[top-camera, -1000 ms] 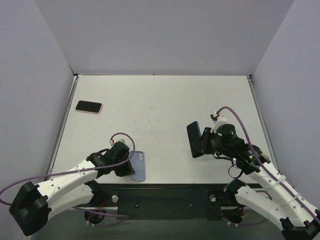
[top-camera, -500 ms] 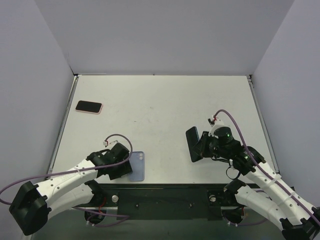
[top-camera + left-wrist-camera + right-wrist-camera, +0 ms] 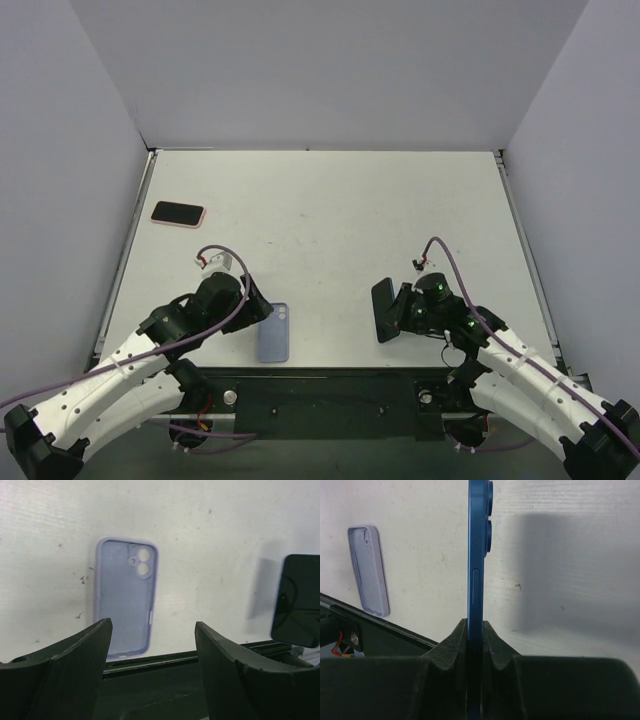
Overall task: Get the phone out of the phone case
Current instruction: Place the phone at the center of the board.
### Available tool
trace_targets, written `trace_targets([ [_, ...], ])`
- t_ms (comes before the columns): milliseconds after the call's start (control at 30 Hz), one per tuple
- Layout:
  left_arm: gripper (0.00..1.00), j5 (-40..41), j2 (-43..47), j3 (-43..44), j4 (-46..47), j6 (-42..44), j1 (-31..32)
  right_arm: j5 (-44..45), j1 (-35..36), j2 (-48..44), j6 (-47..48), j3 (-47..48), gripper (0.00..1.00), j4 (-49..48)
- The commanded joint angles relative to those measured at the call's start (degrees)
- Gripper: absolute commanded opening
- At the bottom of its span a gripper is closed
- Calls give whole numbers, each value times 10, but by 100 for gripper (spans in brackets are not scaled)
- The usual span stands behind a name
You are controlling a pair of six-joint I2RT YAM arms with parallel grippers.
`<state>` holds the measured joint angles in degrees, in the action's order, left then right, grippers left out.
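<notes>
L claw [image 3: 152, 630]: wide, nothing btwn the fingers [image 3: 75, 650]. It hangs above the near-left part of the table [image 3: 330, 200], tips pointing toward the case [image 3: 126, 600] w/o touching it. Case is lavender, empty, lying flat w/ open side up. Its camera cutout is at the far end; its near end is right at the table's edge by the dark base bar [image 3: 330, 400]. In top view the case sits just right of the L claw, in the near-left part of the table.

R claw [image 3: 475, 630]: pinched tight on the phone [image 3: 476, 555], one finger on each flat face. Phone is blue, out of the case, held on edge. R wrist view looks along its thin side: side button visible, camera bumps sticking out to the right near the far end. In top view the phone shows as a dark slab tilted up, just left of the R claw, in the near-right part of the table. Can't tell if its lower edge touches the surface. Phone & case are well apart.

Further out: pink phone [image 3: 178, 213] lies flat by the table's left edge, dark face up, well away from both arms. Plain walls [image 3: 320, 70] stand left, back & right.
</notes>
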<state>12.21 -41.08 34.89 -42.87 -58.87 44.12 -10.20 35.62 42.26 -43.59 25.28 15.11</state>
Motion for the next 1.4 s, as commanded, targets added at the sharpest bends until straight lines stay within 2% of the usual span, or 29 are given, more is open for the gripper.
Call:
trace_targets([
  [0,77,-15,15,15,116,26,-2,-44,0,6,-41,-58,0,-124],
  [133,78,-14,9,22,152,31,-2,-17,10,-13,-51,-114,0,-165],
  [333,78,-17,-1,30,149,39,-1,-9,32,-24,-104,-183,0,-224],
  [500,78,-22,8,18,155,36,-2,22,74,-41,-137,-193,0,-198],
  [667,78,-24,7,18,158,37,-2,45,76,-78,-142,-194,0,-119],
  [833,78,-28,7,16,158,38,-1,51,76,-90,-153,-200,2,-100],
  [1033,78,-26,14,13,155,38,-2,65,76,-77,-162,-184,12,-41],
  [1133,78,-28,14,12,156,37,-2,72,75,-68,-156,-168,20,-9],
  [1267,78,-32,9,12,161,38,-2,84,72,-32,-147,-153,23,11],
  [1367,78,-32,11,12,161,38,-1,98,71,-8,-145,-148,28,14],
])
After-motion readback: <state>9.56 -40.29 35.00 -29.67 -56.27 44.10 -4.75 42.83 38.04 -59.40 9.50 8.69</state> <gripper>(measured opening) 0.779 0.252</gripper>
